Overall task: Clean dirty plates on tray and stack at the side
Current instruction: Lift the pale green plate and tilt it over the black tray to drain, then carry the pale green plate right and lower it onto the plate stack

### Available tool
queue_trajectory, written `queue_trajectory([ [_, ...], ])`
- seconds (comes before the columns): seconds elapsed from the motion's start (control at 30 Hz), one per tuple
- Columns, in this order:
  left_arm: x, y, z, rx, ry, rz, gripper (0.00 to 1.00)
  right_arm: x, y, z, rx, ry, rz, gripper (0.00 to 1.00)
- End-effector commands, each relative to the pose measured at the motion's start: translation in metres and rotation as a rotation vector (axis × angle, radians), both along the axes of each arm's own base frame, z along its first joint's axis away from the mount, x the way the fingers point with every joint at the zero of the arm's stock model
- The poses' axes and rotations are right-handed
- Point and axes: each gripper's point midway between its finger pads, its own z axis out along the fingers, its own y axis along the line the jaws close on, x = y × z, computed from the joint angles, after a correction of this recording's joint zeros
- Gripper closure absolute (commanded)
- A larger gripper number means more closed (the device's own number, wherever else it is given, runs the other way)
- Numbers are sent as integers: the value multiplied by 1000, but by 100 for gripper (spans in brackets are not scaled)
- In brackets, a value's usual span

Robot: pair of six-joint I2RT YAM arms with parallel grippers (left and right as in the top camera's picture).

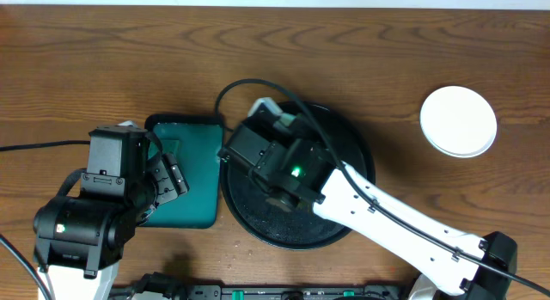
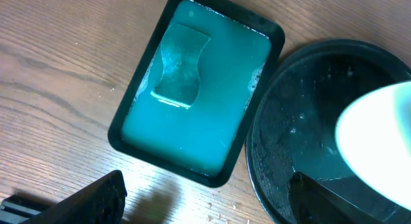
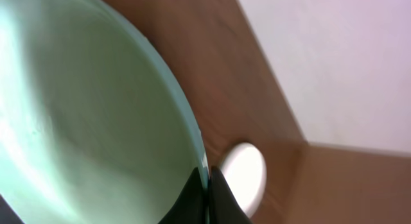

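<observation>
My right gripper (image 3: 207, 185) is shut on the rim of a pale mint-green plate (image 3: 90, 115), which fills the right wrist view. From overhead, that plate (image 1: 287, 121) is held tilted on edge over the far part of the black round tray (image 1: 361, 154), with the right gripper (image 1: 270, 118) at its rim. It also shows at the right edge of the left wrist view (image 2: 379, 140). My left gripper (image 2: 212, 205) is open and empty, low at the left side of the teal tray. A white plate (image 1: 458, 121) lies on the table at the right.
A dark teal rectangular tray (image 1: 193, 175) with a sponge (image 2: 180, 67) in teal liquid sits left of the black tray. The left arm (image 1: 94, 214) hovers at its left side. A cable (image 1: 236, 85) loops behind the black tray. The white plate also shows far off in the right wrist view (image 3: 245, 172).
</observation>
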Motion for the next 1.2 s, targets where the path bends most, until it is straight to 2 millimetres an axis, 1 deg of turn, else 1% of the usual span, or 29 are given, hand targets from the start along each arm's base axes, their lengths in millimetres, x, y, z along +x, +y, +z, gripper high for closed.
queue_trajectory([
  [0.0,0,3,1,17,-1,7,19,11,-41,45,-64,-237,-158,99],
  [0.03,0,3,1,17,-2,7,19,10,-40,42,-71,-215,-146,99],
  [0.07,0,3,1,17,-3,7,19,7,-32,33,-52,-153,-109,99],
  [0.1,0,3,1,17,-3,7,19,0,-18,18,-12,-48,-40,99],
  [0.13,0,3,1,16,-4,7,19,-9,1,1,39,79,55,99],
  [0.17,0,3,1,16,-4,7,18,-18,20,-11,101,178,139,99],
  [0.2,0,3,1,16,-4,7,19,-18,29,-13,153,191,150,99],
  [0.23,0,3,1,16,-3,7,18,-9,22,-4,173,107,67,99],
  [0.27,0,3,1,17,-2,7,19,-1,8,6,161,9,-19,99],
  [0.3,-1,3,1,17,0,7,18,5,-8,19,132,-95,-100,99],
  [0.33,-1,3,0,17,3,7,18,5,-18,25,108,-136,-136,99],
  [0.37,-2,3,0,18,5,7,18,3,-17,20,105,-102,-122,99],
  [0.4,-2,3,0,18,5,7,18,-2,-9,9,119,-16,-78,99],
  [0.5,-1,3,1,17,1,7,18,-19,21,-27,296,247,-10,99],
  [0.53,0,3,1,17,0,7,18,-21,26,-35,350,306,-6,99],
  [0.57,0,3,1,17,-1,7,18,-19,27,-41,402,335,-35,99],
  [0.6,0,3,1,17,-1,7,18,-10,19,-46,459,330,-114,99],
  [0.67,-1,3,1,16,0,7,18,5,0,-53,516,305,-233,99],
  [0.73,-1,3,1,17,1,7,18,18,-17,-60,571,304,-326,99],
  [0.8,-1,3,1,17,1,7,18,30,-30,-66,667,364,-386,99],
  [0.83,-1,3,1,17,1,7,18,35,-35,-67,712,388,-407,99],
  [0.9,-1,3,1,17,1,7,18,48,-51,-67,820,425,-462,99],
  [0.97,-1,3,1,17,0,7,18,63,-76,-66,910,432,-532,99],
  [1.03,-1,3,1,17,1,7,18,77,-110,-65,981,416,-614,99],
  [1.07,-1,3,1,17,1,7,18,82,-129,-64,1010,401,-660,99],
  [1.1,-1,3,1,17,1,7,18,87,-153,-64,1039,379,-715,99],
  [1.13,-1,3,1,17,1,7,18,90,-171,-64,1055,359,-758,99],
  [1.17,-1,3,1,17,1,7,18,92,-195,-64,1069,330,-816,99],
])
